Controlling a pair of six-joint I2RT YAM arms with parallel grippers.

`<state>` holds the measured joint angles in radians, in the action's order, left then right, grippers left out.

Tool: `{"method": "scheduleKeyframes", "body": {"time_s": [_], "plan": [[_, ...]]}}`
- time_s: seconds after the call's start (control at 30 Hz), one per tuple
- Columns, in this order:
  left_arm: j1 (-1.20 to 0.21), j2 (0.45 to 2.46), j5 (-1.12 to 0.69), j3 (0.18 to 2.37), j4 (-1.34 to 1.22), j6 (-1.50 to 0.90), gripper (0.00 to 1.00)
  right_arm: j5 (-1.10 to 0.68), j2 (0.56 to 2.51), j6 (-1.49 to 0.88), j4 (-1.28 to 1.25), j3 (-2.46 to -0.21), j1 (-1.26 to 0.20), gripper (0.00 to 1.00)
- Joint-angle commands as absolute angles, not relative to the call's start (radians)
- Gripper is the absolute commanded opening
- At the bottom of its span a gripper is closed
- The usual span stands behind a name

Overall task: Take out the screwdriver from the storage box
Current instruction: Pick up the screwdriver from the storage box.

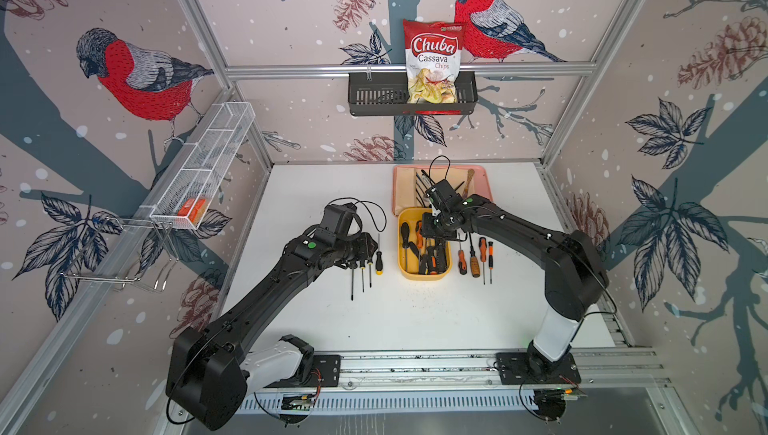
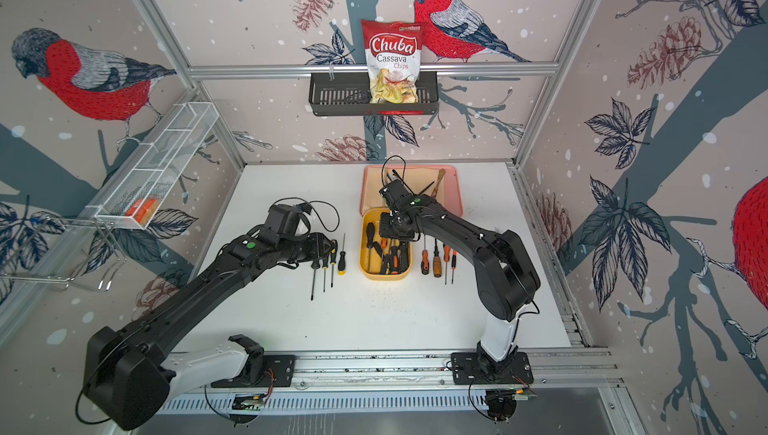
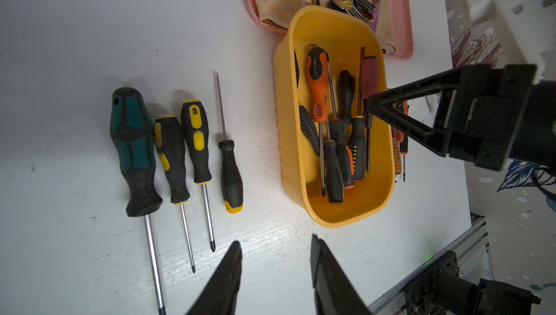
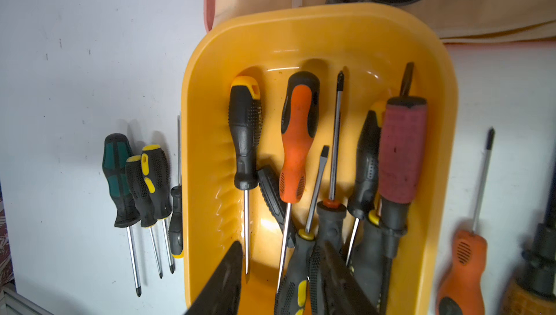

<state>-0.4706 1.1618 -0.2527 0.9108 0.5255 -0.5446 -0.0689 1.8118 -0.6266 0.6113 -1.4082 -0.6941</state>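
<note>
Yellow plastic marks the box [image 1: 424, 276], which is set mid-table [image 1: 415, 320] just in front of a pink tray [image 1: 482, 171]. The task is judged to be partly done. Four screwdrivers [image 3: 195, 139] are laid in a row on the table at the box's left, and four more [image 1: 473, 262] at its right. Inside the box at least eight [image 4: 298, 136] are heaped, and an exact count is prevented by overlap. The right gripper [image 4: 281, 244] is held above the box, its jaws partly parted over crossed shafts and a black-and-yellow handle, with nothing seen clamped. The left gripper [image 3: 275, 239] is held over bare table between row and box, partly parted and empty. A grasp and a lift out are left to be done.
</note>
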Motion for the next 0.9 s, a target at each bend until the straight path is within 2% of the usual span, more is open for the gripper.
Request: {"method": "scheduleKeyframes", "body": {"time_s": [0.0,0.53,0.87], "plan": [[-0.477,1.150,-0.282,0.924,0.526,-0.554,0.42,-0.047,1.853,-0.633,0.639,-1.442,-0.694,0.43],[-0.493,1.162,-0.282,0.914,0.502,-0.568,0.42,-0.009,2.055,-0.632,0.722,-1.597,-0.695,0.45],[-0.493,1.170,-0.278,0.904,0.492,-0.578,0.42,-0.032,2.126,-0.620,0.723,-1.625,-0.692,0.39]]}}
